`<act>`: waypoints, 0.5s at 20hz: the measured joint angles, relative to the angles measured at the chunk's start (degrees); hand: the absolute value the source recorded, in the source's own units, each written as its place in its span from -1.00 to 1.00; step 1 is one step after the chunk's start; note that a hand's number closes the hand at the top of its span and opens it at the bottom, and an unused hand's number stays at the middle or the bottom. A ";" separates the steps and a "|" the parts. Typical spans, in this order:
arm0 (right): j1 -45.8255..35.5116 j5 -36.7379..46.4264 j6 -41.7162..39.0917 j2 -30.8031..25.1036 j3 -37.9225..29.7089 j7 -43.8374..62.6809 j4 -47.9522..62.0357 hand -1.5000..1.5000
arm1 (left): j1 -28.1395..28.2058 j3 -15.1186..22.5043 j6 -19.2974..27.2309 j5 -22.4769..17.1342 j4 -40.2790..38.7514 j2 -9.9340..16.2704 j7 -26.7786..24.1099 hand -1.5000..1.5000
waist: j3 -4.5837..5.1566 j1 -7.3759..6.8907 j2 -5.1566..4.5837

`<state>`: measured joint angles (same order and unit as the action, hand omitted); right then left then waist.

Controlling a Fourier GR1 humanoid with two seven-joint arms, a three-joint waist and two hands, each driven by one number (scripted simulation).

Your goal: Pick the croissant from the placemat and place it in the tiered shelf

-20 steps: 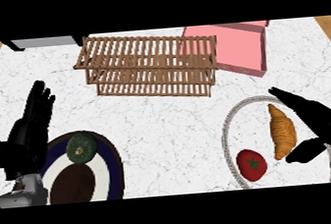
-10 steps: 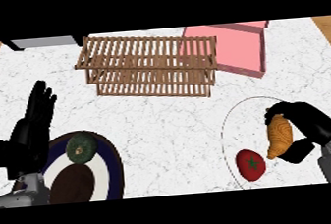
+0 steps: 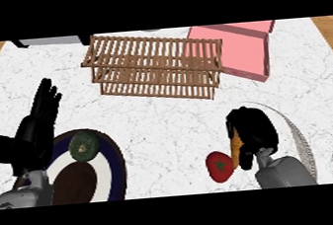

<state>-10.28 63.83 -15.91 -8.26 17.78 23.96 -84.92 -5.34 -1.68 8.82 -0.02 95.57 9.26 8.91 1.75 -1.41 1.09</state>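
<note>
Orange croissant is mostly hidden in the right hand, whose fingers are curled around it over the placemat, probably just lifted. The left hand rests open near the plate. The wooden tiered shelf stands well apart.

Right hand now round croissant

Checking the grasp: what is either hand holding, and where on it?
The right hand curls round the croissant, covering its upper part. The left hand holds nothing.
</note>
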 measured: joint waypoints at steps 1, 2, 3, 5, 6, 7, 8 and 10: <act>-0.53 0.60 0.13 1.01 1.86 3.48 -0.31 1.00 | -0.18 0.17 -0.14 -0.03 0.08 -0.01 0.11 0.00 | -0.13 -0.34 -0.07; -0.94 0.59 0.57 2.15 3.79 6.84 -0.63 1.00 | -0.31 0.30 -0.30 -0.11 0.02 -0.05 0.20 0.00 | -0.32 -0.74 -0.19; -1.24 0.03 1.32 3.14 5.82 10.10 -0.99 1.00 | -0.29 0.51 -0.55 -0.14 0.01 -0.03 0.25 0.00 | -0.51 -1.16 -0.29; -1.95 -2.03 3.34 4.86 10.02 16.56 -2.04 1.00 | -0.66 0.59 -0.68 -0.19 -0.27 -0.09 0.25 0.00 | -0.91 -1.73 -0.54; -2.49 -3.38 4.67 5.58 12.28 19.70 -2.42 1.00 | -0.96 0.67 -0.87 -0.27 -0.27 -0.03 0.37 0.00 | -1.10 -2.04 -0.69; -3.37 -4.65 5.85 6.15 14.56 22.89 -3.08 1.00 | -1.19 0.85 -0.85 -0.15 -0.37 -0.14 0.32 0.00 | -1.25 -2.29 -0.79; -4.27 -5.91 7.36 6.61 16.79 26.03 -3.65 1.00 | -1.52 1.00 -0.83 -0.02 -0.78 -0.26 0.26 0.00 | -1.36 -2.43 -0.91; -7.20 -7.89 10.23 7.17 20.45 31.49 -4.89 1.00 | -1.85 1.23 -0.79 -0.05 -0.84 -0.58 0.28 0.00 | -1.50 -2.92 -0.98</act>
<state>-17.49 55.94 -5.67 -1.09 38.23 55.46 -89.80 -7.20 -0.46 8.03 -0.07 94.72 8.68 9.19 0.25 -4.34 0.11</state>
